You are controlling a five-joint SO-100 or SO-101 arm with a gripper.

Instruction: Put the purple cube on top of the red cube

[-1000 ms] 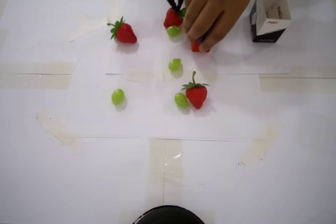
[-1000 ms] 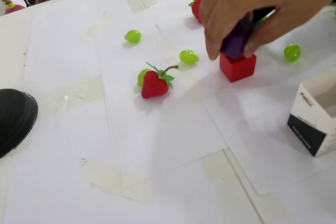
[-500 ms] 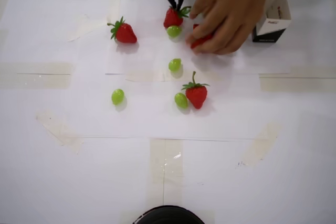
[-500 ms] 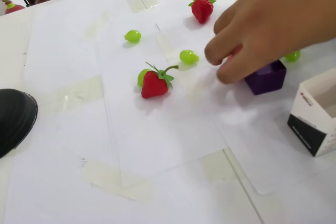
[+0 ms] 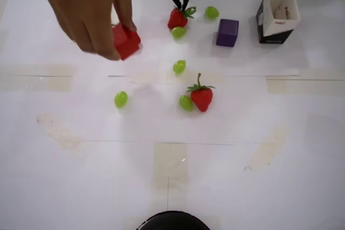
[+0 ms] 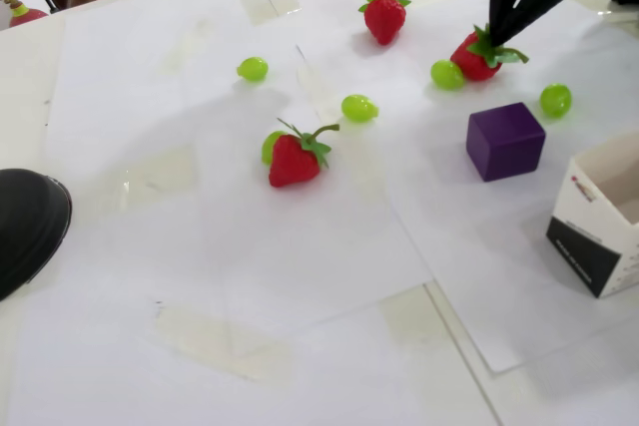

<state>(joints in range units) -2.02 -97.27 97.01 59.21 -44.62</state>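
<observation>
Looking from the near edge of your bench (image 5: pixel 81 187), you meet a strawberry (image 5: pixel 201 97) with a green grape (image 5: pixel 186 103) touching it, then the purple cube (image 5: pixel 227 32) resting alone on the paper beside the small carton (image 5: pixel 277 15). Farther left in the overhead view, a person's hand (image 5: pixel 89 9) grips the red cube (image 5: pixel 126 41). At the far edge your pincer (image 5: pixel 181 4) has its black fingers nearly closed, tips at another strawberry (image 5: pixel 177 18), grasping nothing that you can see.

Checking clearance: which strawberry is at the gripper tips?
The strawberry beside a grape, directly under the gripper tips in the overhead view. The other visible strawberry lies well clear.
</observation>
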